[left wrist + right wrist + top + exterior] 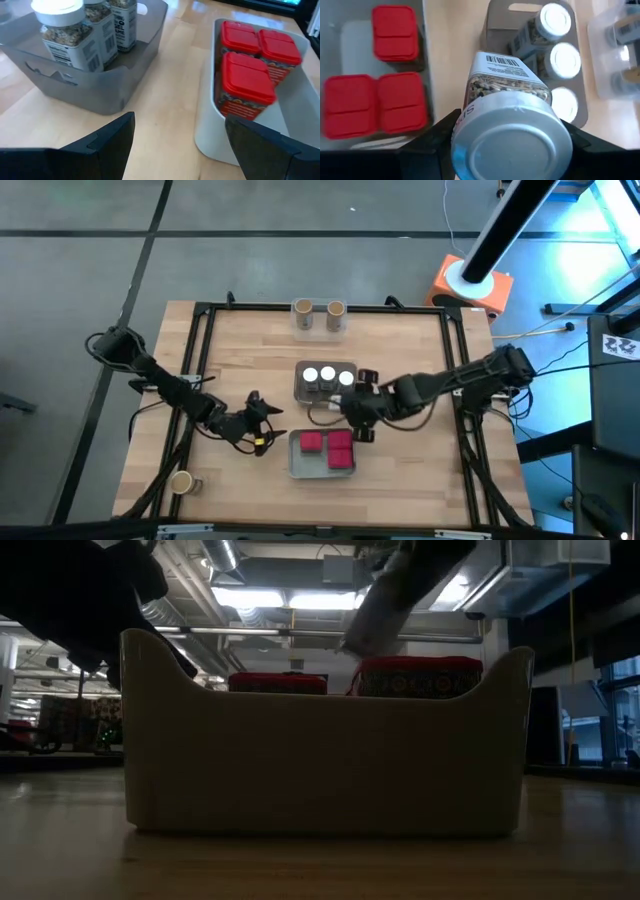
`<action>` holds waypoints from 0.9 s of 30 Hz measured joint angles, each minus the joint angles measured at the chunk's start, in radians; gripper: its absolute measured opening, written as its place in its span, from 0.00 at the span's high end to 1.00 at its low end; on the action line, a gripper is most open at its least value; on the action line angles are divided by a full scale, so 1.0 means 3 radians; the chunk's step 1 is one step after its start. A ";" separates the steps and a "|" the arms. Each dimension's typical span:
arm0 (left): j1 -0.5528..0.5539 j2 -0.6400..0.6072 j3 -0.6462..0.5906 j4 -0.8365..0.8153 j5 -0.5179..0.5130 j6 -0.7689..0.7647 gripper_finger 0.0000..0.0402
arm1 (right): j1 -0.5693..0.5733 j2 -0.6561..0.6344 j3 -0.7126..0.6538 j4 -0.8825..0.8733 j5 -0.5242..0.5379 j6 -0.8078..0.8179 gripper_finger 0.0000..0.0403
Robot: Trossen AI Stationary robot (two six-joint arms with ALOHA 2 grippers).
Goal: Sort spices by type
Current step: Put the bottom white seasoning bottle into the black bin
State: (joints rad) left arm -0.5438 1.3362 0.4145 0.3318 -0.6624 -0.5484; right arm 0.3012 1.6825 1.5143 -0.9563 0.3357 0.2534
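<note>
White-lidded jar [512, 127] clamped in my right gripper [358, 412] beside the grey tray [303, 385], left gripper [262, 420] wide open and empty, near that tray.

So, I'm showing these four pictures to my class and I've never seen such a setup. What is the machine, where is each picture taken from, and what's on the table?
It is a robot with two dark arms at a wooden table. One picture looks straight down, one sits at table height, and two come from cameras on the wrists.

On the table, a grey tray holds three white-lidded jars. A pale tray holds three red boxes. Two tan-topped cylinders stand in a clear tray at the far edge; another tan-topped one sits apart at the near left corner.

The right gripper holds a fourth white-lidded jar beside the grey tray. The left gripper is open and holds nothing.
</note>
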 joint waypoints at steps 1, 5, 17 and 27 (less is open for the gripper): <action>0.0017 0.0000 0.0000 -0.0006 0.0000 0.0000 0.27 | -0.0053 0.0014 0.0000 0.0029 -0.0019 -0.0101 0.48; 0.0077 0.0000 -0.0001 -0.0021 0.0000 0.0055 0.27 | -0.0237 0.0118 0.0001 0.0093 -0.0143 -0.0448 0.48; 0.0342 0.0000 -0.0001 -0.0018 0.0000 0.0391 0.27 | -0.0540 0.0483 0.0104 -0.0304 -0.0234 -0.0800 0.48; 0.0426 0.0000 -0.0001 -0.0022 -0.0001 0.0437 0.27 | -0.0629 0.0512 0.0027 -0.0281 -0.0368 -0.0865 0.48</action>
State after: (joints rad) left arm -0.4160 1.3361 0.4141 0.3252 -0.6628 -0.4173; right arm 0.1126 1.8362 1.5223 -1.0405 0.2252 -0.0059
